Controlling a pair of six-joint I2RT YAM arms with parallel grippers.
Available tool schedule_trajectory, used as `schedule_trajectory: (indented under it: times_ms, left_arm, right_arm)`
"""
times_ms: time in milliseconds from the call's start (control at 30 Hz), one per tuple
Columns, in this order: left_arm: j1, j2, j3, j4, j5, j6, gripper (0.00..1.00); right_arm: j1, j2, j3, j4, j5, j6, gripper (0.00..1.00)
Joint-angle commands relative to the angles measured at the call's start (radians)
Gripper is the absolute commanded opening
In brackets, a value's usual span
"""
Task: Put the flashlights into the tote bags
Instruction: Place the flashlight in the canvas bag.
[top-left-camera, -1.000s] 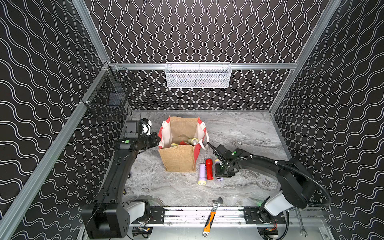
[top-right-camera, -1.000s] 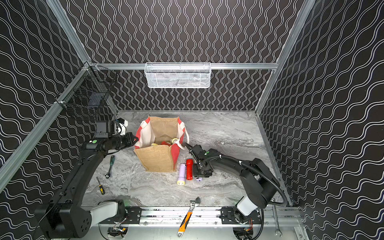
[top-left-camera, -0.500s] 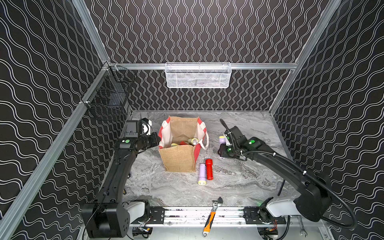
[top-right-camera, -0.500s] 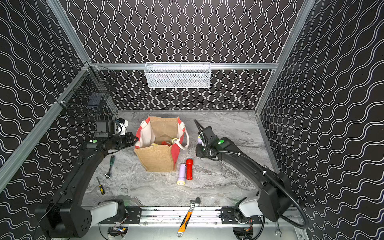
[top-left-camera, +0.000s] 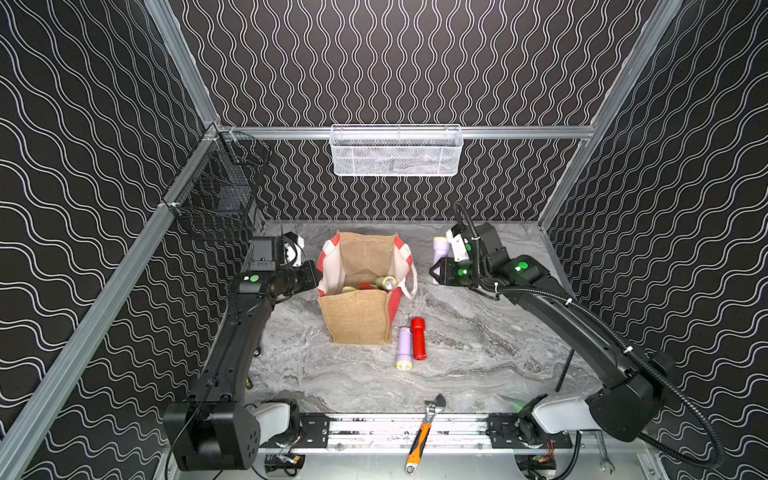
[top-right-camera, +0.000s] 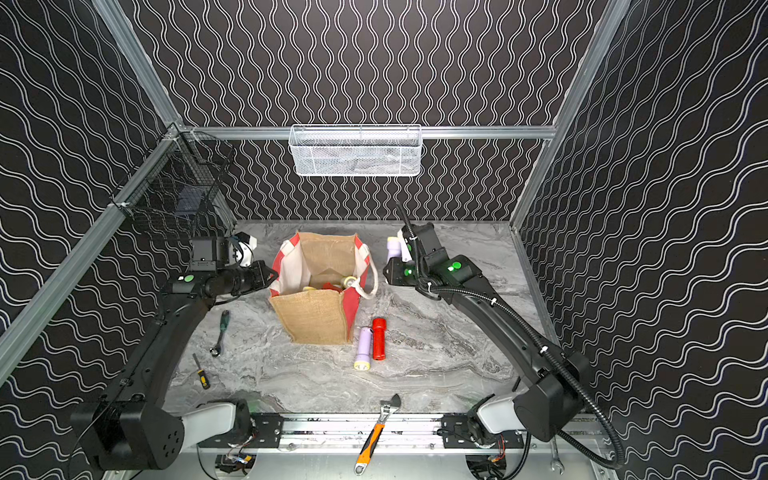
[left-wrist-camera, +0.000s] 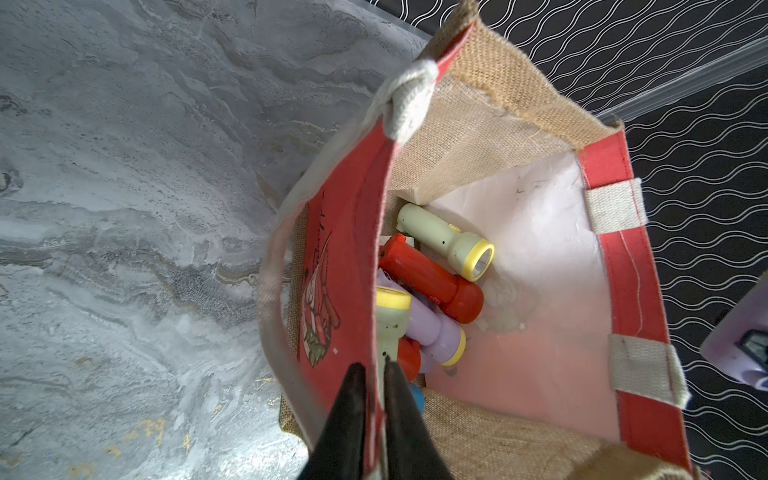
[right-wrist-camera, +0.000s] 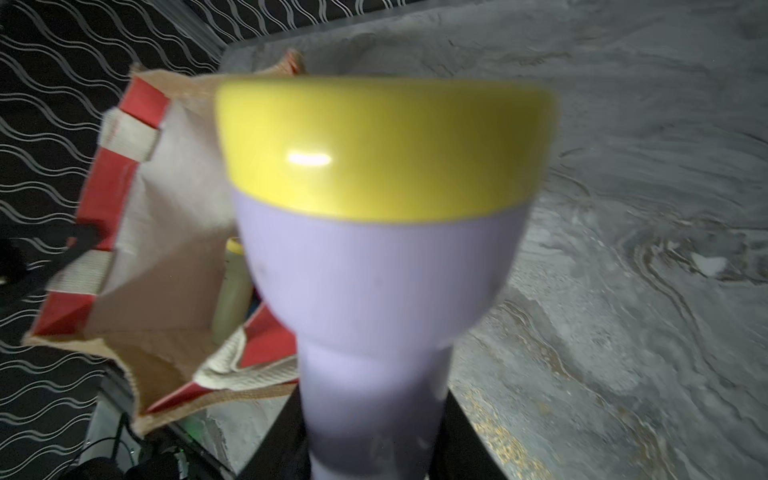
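The left pincer (left-wrist-camera: 372, 368) pinches the rim of the tote bag (left-wrist-camera: 361, 232); the right pincer (right-wrist-camera: 372, 436) clamps a lilac flashlight (right-wrist-camera: 374, 270) beside it.

tote bag (top-left-camera: 358, 320): 1
flashlights (left-wrist-camera: 446, 243) seen in bag: 6 (2 green, 2 red, lilac, blue)
flashlights on worktop (top-left-camera: 478, 365): 2 (lilac (top-left-camera: 404, 347), red (top-left-camera: 418, 337))
lilac flashlight (right-wrist-camera: 374, 270) held up: 1
mesh baskets (top-left-camera: 397, 151): 2
orange-handled wrench (top-left-camera: 422, 436): 1

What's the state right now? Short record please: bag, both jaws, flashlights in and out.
tote bag: upright, mouth open
left jaws: shut on the bag's red side wall
right jaws: shut on held lilac flashlight, raised beside the bag
bagged flashlights: several, green, red, lilac; count unclear
on table: loose lilac flashlight, loose red flashlight, side by side before bag
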Motion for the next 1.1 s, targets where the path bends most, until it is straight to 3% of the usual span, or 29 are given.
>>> schedule_trajectory:
  times_ms: [0, 167, 400, 633, 833, 1067]
  left_arm:
    - [0.001, 0.006, 0.011, 0.012, 0.011, -0.001, 0.15]
    - [0.001, 0.025, 0.022, 0.006, 0.008, -0.008, 0.15]
    - [0.001, 0.017, 0.031, 0.015, -0.001, -0.030, 0.15]
    - [0.001, 0.030, 0.054, 0.007, 0.000, -0.024, 0.15]
    - [0.000, 0.046, 0.059, 0.002, 0.001, -0.017, 0.15]
    - [0.000, 0.060, 0.056, 0.016, 0.011, -0.013, 0.15]
  right_arm:
    - [0.000, 0.020, 0.045, 0.099, -0.094, -0.029, 0.36]
    - [0.000, 0.058, 0.080, 0.224, -0.212, -0.024, 0.36]
    - [-0.001, 0.169, 0.139, 0.388, -0.451, 0.085, 0.37]
    - [0.001, 0.281, 0.174, 0.414, -0.562, 0.152, 0.37]
    - [0.020, 0.333, 0.192, 0.406, -0.567, 0.168, 0.36]
    - [0.085, 0.404, 0.258, 0.280, -0.452, 0.147, 0.36]
